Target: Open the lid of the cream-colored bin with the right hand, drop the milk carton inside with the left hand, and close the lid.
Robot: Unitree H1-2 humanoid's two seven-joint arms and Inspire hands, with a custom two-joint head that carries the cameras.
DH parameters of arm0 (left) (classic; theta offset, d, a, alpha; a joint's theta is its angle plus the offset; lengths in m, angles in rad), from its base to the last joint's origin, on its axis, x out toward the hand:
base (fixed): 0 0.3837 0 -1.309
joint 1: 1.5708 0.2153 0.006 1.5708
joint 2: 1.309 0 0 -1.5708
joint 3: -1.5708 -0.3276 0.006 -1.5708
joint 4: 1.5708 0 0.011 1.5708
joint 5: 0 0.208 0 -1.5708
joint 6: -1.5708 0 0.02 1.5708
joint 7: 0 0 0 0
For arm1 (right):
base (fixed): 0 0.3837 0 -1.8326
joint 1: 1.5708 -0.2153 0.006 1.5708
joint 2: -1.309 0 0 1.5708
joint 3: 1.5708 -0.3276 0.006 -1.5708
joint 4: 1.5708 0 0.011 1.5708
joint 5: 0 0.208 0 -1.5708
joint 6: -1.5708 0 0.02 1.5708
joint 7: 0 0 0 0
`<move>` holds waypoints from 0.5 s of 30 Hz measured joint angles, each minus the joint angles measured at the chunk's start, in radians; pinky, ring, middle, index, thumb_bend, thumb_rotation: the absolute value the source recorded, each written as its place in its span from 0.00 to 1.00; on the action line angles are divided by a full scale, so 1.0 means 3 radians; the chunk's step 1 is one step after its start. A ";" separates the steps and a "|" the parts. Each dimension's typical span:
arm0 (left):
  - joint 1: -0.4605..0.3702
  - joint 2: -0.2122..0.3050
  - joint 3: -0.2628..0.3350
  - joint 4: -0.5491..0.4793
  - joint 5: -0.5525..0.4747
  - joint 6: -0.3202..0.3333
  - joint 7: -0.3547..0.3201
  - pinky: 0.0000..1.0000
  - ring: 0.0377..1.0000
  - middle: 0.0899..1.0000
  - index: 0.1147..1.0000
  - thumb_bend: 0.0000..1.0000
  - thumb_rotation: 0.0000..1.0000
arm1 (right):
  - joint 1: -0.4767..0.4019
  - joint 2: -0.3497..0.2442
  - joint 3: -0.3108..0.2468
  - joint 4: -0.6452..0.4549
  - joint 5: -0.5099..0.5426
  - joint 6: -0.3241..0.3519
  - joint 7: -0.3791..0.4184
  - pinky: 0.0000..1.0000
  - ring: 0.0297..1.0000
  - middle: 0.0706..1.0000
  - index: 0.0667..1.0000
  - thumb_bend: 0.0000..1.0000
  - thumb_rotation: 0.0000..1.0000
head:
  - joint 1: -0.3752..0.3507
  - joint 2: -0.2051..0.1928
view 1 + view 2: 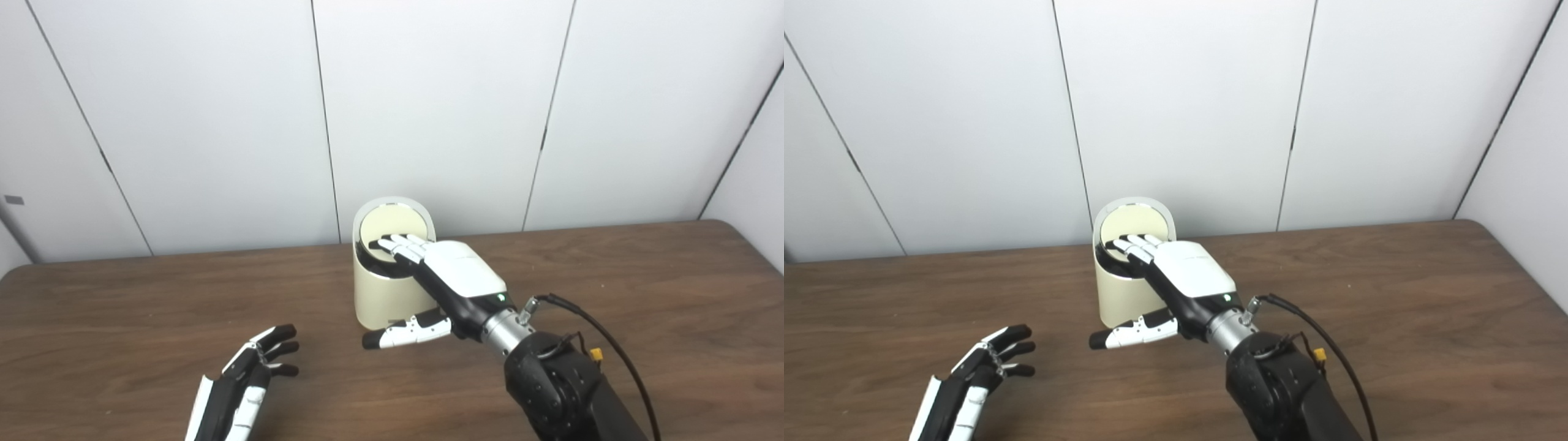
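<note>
The cream-colored bin (380, 300) stands on the wooden table (122, 306) near its back edge. Its round lid (392, 222) is tipped up toward the wall, and a dark opening shows at the front of the rim. My right hand (450, 272) reaches over the bin from the right, its fingers (401, 244) stretched flat across the opening below the raised lid, thumb hanging in front of the bin's wall. My left hand (245, 380) hovers low over the table at the front left, open and holding nothing. No milk carton is visible in either view.
White wall panels (429, 110) rise right behind the table. The table's right corner (735, 233) curves off at the far right. A black cable (606, 343) loops from my right wrist.
</note>
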 measured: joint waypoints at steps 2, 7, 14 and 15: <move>0.0000 0.0000 0.0001 0.0000 0.0000 0.0000 0.0000 0.64 0.77 0.80 0.79 0.67 0.87 | 0.0022 0.0000 -0.0003 0.0011 0.0021 -0.0033 -0.0041 0.91 0.97 0.96 0.94 0.82 0.77 | 0.0000 0.0000; 0.0000 0.0000 0.0001 0.0000 0.0016 0.0000 0.0002 0.65 0.77 0.81 0.80 0.68 0.88 | 0.0043 0.0004 -0.0003 0.0034 0.0040 -0.0056 -0.0116 0.91 0.97 0.97 0.94 0.82 0.76 | 0.0005 0.0000; 0.0000 0.0000 0.0001 0.0002 0.0019 -0.0020 0.0001 0.64 0.77 0.80 0.80 0.66 0.88 | 0.0055 0.0005 -0.0001 0.0046 0.0036 -0.0069 -0.0177 0.90 0.98 0.96 0.93 0.82 0.74 | 0.0000 -0.0015; 0.0000 0.0000 0.0001 0.0002 0.0019 -0.0020 0.0001 0.64 0.77 0.80 0.80 0.65 0.88 | 0.0059 0.0006 -0.0001 0.0052 0.0035 -0.0079 -0.0198 0.90 0.98 0.96 0.93 0.82 0.74 | 0.0000 -0.0020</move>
